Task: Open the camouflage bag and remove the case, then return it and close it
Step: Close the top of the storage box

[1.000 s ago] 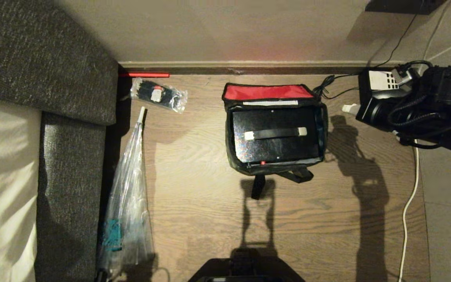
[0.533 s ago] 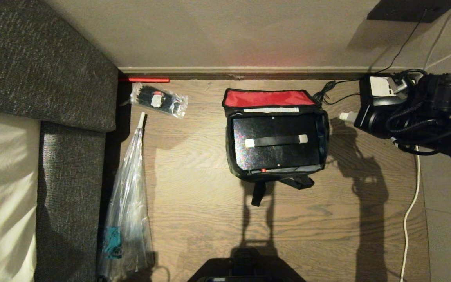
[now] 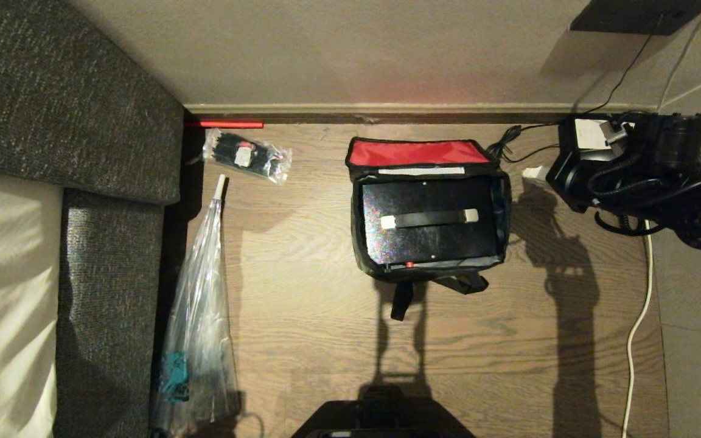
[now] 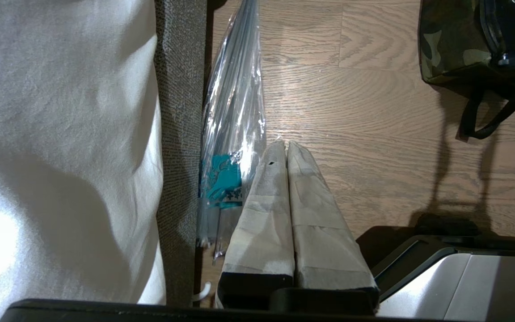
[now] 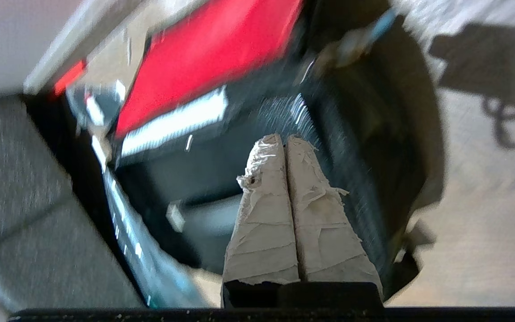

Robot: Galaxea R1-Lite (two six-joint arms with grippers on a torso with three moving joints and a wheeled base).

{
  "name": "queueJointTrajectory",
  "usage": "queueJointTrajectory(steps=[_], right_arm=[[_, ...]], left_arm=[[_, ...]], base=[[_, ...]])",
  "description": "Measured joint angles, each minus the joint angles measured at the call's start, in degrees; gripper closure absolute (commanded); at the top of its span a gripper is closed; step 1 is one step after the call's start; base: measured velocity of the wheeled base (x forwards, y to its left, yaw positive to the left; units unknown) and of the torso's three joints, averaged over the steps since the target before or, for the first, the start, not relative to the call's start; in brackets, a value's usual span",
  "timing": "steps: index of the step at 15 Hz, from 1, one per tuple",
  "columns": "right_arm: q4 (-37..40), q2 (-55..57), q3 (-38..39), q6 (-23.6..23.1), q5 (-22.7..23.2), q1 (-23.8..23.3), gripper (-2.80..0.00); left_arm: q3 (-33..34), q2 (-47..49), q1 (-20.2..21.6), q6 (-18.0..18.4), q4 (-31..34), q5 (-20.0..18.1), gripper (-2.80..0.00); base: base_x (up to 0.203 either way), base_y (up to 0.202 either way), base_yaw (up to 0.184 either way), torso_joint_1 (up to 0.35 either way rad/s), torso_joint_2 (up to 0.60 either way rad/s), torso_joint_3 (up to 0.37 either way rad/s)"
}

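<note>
While the head view showed the camouflage bag (image 3: 429,213) open on the wooden floor (image 3: 302,292) by the wall, red lid back, the case (image 3: 429,220) inside, the right gripper (image 3: 533,173) sat just beside its right edge; it would need to spread before taking the case's strap handle (image 3: 428,219). Left wrist view: left gripper (image 4: 282,145) pressed together, parked near a sofa (image 4: 179,112) and a plastic-wrapped umbrella (image 4: 233,120); right wrist view: its taped fingers (image 5: 266,179) together, empty, aimed at the bag.

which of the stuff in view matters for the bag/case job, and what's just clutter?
Job:
- camouflage bag, lid open, red inside showing
- case, lying inside the bag
- right gripper, fingers together, near the bag

Clutter:
- packet of black ties
- clear plastic sleeve
- desk telephone
- white cable
</note>
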Motion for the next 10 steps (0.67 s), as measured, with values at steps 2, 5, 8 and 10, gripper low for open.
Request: queueJointTrajectory(steps=[2,5,8,10], right_arm=[[0.8,2.5,-3.6,0.1,0.8,-1.0,0.00],[3.6,7.9,-12.2,0.6,2.6,-3.3,0.00],[6.4,12.5,-20.1,4.2,8.3,-4.3,-2.80],[7.3,15.3,-26.3,8.4,13.2,-5.7,-2.80]], left_arm=[[0.0,0.0,0.0,0.0,0.0,0.0,0.00],[0.0,0.0,0.0,0.0,0.0,0.0,0.00],[0.0,0.0,0.0,0.0,0.0,0.0,0.00],[0.0,0.0,0.0,0.0,0.0,0.0,0.00]], base=[[0.000,0.000,0.000,0.000,0.00,0.000],[0.000,0.000,0.000,0.000,0.00,0.000],[0.000,0.000,0.000,0.000,0.00,0.000],[0.000,0.000,0.000,0.000,0.00,0.000]])
